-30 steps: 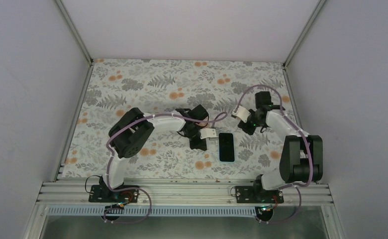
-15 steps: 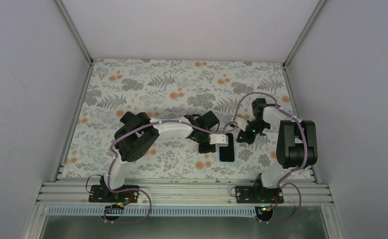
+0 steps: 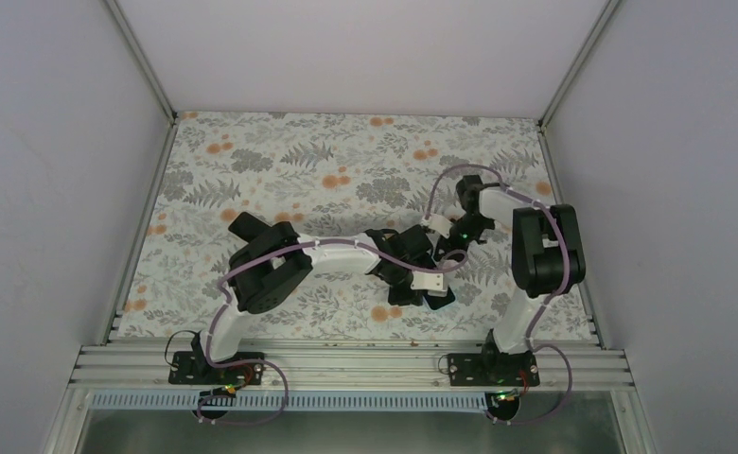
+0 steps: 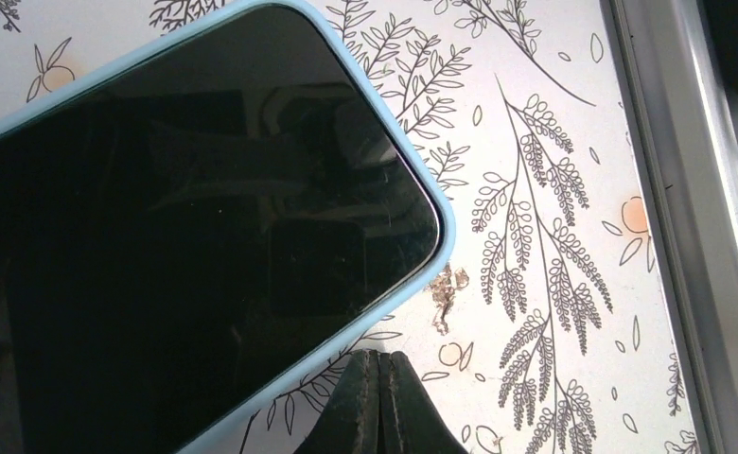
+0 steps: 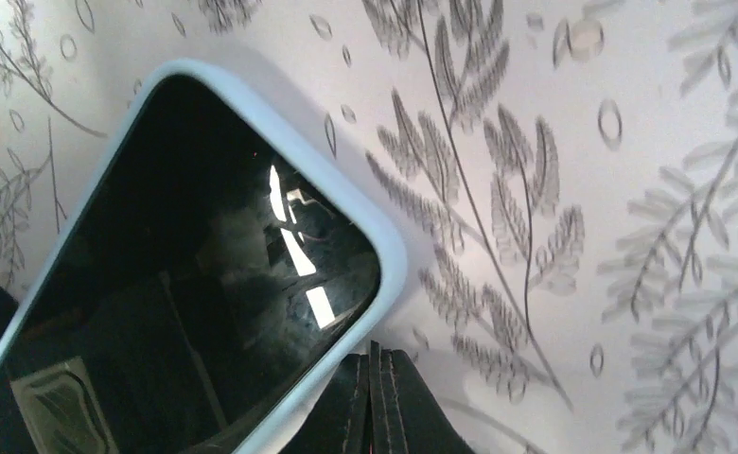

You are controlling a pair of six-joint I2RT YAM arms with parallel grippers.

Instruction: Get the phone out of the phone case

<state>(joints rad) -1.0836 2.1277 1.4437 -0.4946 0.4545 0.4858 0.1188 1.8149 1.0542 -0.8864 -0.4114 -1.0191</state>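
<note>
The phone (image 4: pixel 185 236) has a black screen and sits in a light blue case (image 4: pixel 447 227), flat on the floral table. In the left wrist view my left gripper (image 4: pixel 381 364) is shut and empty, its tips at the table just beside one corner of the case. In the right wrist view the phone (image 5: pixel 185 312) lies at the left. My right gripper (image 5: pixel 376 364) is shut and empty, its tips against the case rim (image 5: pixel 395 274) near another corner. In the top view the left gripper (image 3: pixel 422 288) covers most of the phone and the right gripper (image 3: pixel 444 253) is just behind it.
The aluminium rail (image 4: pixel 677 189) at the table's near edge runs close to the phone. Both arms cross over the middle front of the floral mat (image 3: pixel 280 161). White walls close in the table on three sides.
My left gripper has moved right and towards the near edge, over the phone. My right arm has folded in to the left, bringing its gripper to the phone's far end. The phone has turned slightly.
</note>
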